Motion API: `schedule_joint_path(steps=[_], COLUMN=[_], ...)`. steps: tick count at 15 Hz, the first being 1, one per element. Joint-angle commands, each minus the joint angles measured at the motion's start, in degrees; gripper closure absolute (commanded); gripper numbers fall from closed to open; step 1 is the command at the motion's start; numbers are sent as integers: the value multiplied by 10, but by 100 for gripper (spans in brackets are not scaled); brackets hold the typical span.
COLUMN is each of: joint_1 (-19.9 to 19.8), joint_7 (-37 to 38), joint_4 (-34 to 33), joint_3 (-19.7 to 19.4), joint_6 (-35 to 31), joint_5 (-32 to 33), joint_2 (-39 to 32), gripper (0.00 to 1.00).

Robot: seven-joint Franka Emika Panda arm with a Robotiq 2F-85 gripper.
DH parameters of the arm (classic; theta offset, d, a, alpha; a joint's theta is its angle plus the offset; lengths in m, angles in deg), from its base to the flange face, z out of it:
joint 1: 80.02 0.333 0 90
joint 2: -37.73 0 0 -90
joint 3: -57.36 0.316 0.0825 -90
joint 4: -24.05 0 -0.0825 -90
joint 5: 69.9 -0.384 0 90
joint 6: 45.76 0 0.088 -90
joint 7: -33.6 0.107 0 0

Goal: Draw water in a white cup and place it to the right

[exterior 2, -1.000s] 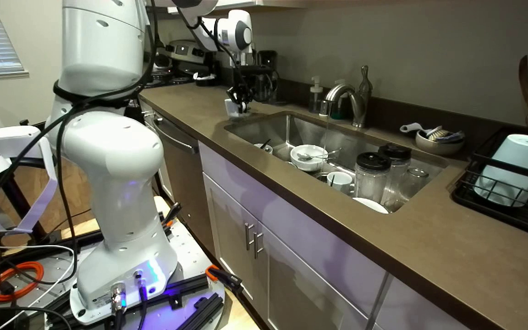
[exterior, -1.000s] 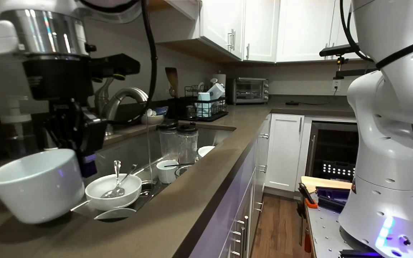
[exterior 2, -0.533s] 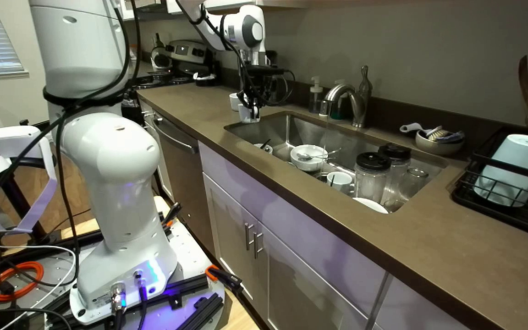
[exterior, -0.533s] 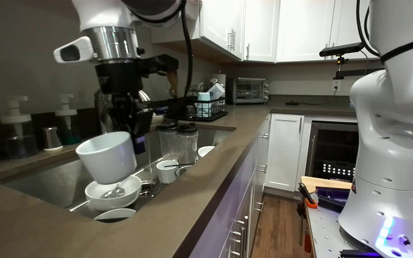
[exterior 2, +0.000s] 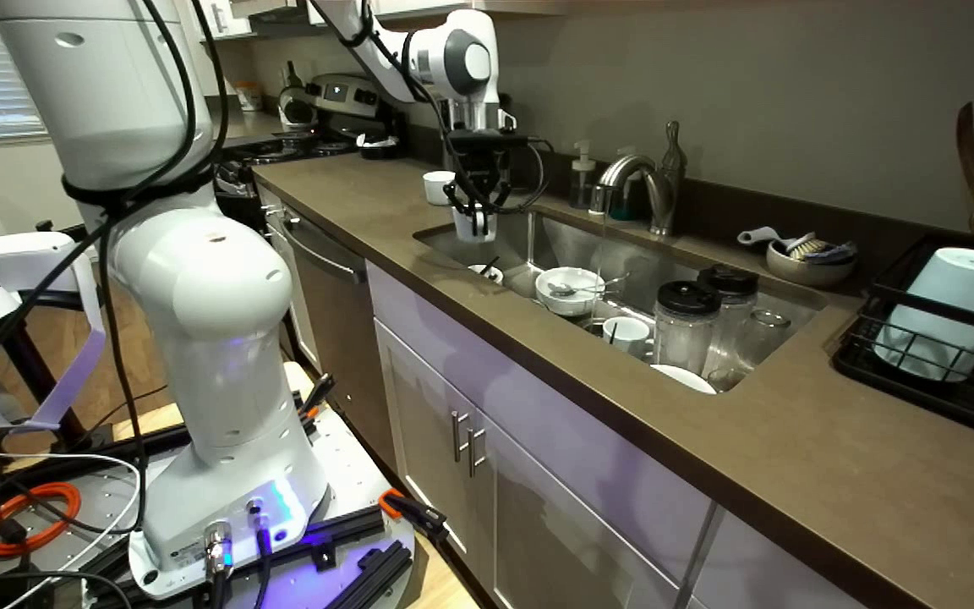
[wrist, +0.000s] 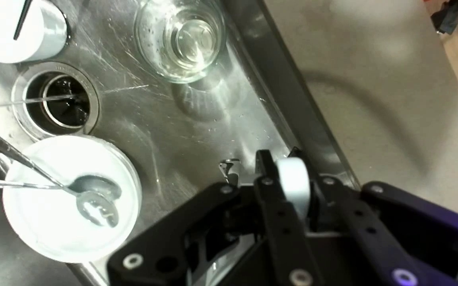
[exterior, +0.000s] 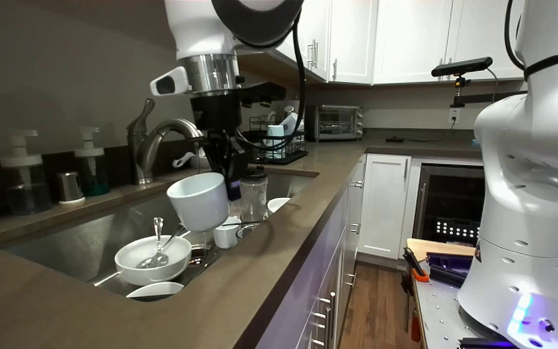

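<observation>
Wrist view: bowl (wrist: 54, 222) beside drain (wrist: 60, 113); white cup (wrist: 296, 186), apparently, mostly behind gripper (wrist: 286, 165).

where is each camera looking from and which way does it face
Exterior view: above the counter, beyond an end of the sink, facing along it toward the toaster oven; shows the robot base and the gripper holding the white cup.
Exterior view: near the robot base, facing the sink at a slant, the stove in the background; shows robot base, arm and gripper.
Wrist view: on the arm's end, facing down at the sink and drain; shows the gripper.
Both exterior views share robot base, gripper, white cup, sink and faucet.
</observation>
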Motion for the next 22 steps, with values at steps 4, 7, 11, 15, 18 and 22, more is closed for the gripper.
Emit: schedule_joint_path(steps=[4,7,11,15,18,22], joint_1=[-3,-3,17,43,57,51], joint_7=[78,95,223,366,433,486], joint_4=[36,44,-50,-152,-192,-188], joint_3=[-10,-9,19,17,1,-20], joint_6=[-38,-46,-46,-29,-3,13], joint_5=[1,1,29,58,78,77], joint_2=[14,17,-82,-167,-191,-174], gripper=[84,96,96,96,96,96])
